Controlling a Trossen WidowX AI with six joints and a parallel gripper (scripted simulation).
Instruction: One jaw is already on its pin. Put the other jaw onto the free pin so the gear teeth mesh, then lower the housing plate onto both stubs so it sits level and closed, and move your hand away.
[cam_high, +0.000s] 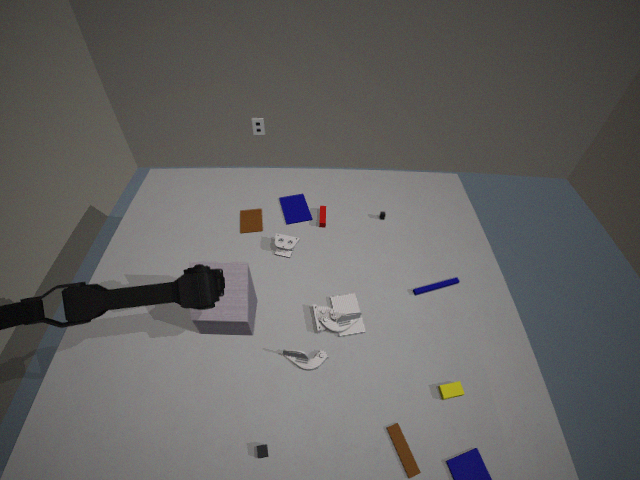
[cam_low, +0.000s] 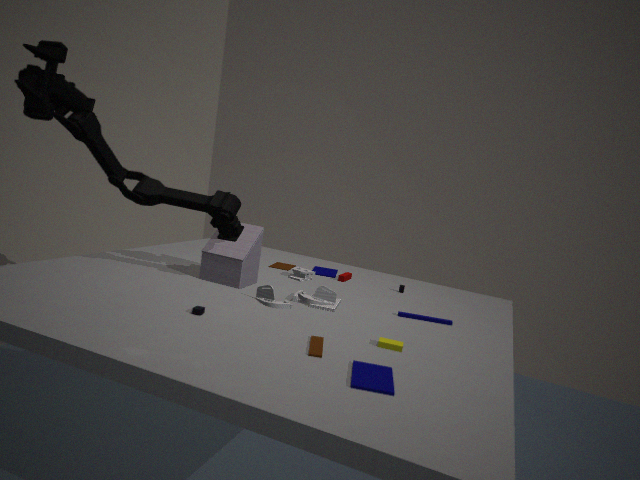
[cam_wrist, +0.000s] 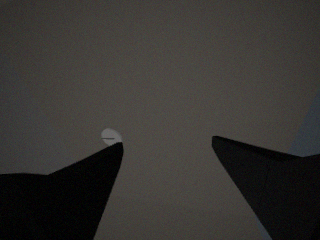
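The white base (cam_high: 355, 329) stands mid-table and carries one white jaw (cam_high: 344, 304) (cam_low: 325, 295) with a curved arm and an upright pad. Small round features show at its left side; the free pin and the gear teeth are too small to tell. The other white jaw (cam_high: 309, 365) (cam_low: 265, 293) lies apart on the table, in front and to the left of the base. The white housing plate (cam_high: 285, 245) (cam_low: 301, 272), with two holes, lies farther back, apart from both. My gripper (cam_wrist: 167, 143) is open and empty, raised high and far from the parts, beyond the top view's left edge.
A pale block (cam_high: 227, 304) (cam_low: 222, 268) stands under the arm's base. Behind are a brown tile (cam_high: 251, 221), a blue tile (cam_high: 295, 209) and a red bar (cam_high: 322, 215). A blue rod (cam_high: 435, 286) and a yellow block (cam_high: 451, 390) lie to the right.
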